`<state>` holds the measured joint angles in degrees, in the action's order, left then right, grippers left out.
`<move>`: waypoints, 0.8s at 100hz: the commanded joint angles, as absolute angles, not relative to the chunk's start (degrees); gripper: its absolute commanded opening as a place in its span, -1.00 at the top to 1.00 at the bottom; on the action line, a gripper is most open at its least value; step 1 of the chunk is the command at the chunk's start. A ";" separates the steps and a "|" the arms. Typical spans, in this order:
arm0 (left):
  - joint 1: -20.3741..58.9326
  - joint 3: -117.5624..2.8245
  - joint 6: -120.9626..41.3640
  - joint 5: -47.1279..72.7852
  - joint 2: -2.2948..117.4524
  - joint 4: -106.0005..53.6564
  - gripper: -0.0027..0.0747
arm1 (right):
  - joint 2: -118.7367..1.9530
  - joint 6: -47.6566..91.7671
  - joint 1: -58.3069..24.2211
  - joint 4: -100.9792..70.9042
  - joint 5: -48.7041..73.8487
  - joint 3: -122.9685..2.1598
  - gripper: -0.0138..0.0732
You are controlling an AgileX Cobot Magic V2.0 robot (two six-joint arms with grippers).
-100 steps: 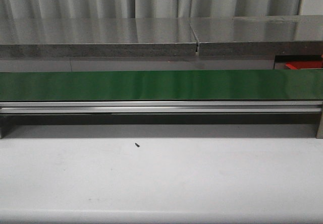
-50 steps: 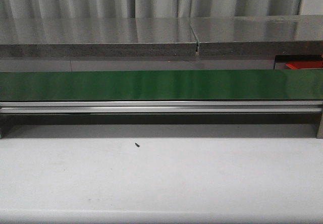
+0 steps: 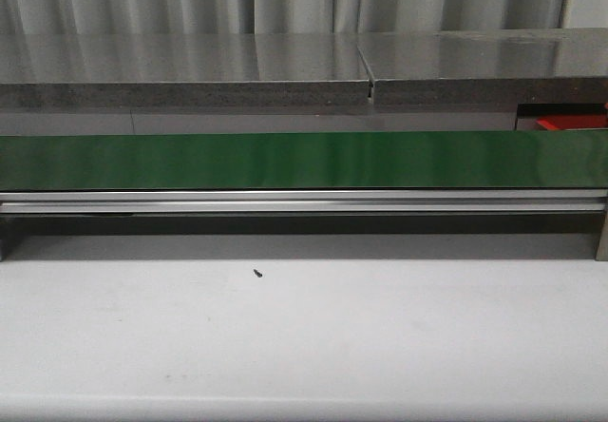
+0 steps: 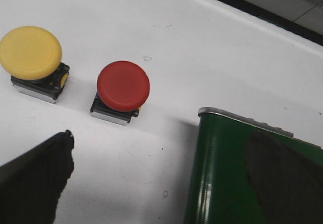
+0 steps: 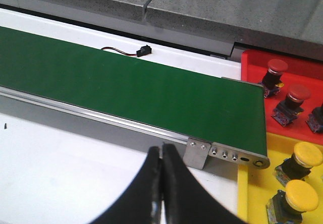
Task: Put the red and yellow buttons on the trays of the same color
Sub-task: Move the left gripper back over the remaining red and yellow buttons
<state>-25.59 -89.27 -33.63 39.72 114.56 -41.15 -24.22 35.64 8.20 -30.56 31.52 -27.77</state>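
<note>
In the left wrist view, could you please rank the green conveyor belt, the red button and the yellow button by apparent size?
1. Green conveyor belt, clearly largest, though cropped.
2. Yellow button, cap somewhat larger than the red one.
3. Red button.

The conveyor belt (image 3: 304, 161) is green with a smooth, faintly glossy sheen, edged by a brushed metal rail (image 3: 304, 201). The worktop (image 3: 304, 336) is matt white. The red button (image 4: 123, 86) and yellow button (image 4: 30, 52) have smooth plastic caps. The red tray (image 5: 303, 70) beside the belt looks like glossy plastic.
</note>
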 commanded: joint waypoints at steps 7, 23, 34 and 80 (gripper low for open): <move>-25.81 -92.18 -32.97 37.41 113.64 -42.71 -0.78 | -24.34 36.15 8.14 -31.26 28.11 -29.24 0.84; -25.81 -94.82 -32.97 37.82 115.87 -42.33 -0.78 | -24.34 36.15 8.14 -31.26 28.11 -29.24 0.84; -25.81 -96.77 -32.85 38.46 117.69 -42.33 -0.78 | -24.34 36.15 8.14 -31.26 28.11 -29.24 0.84; -24.03 -101.35 -32.85 39.04 123.22 -42.20 -0.78 | -24.34 36.15 8.14 -31.26 28.11 -29.24 0.84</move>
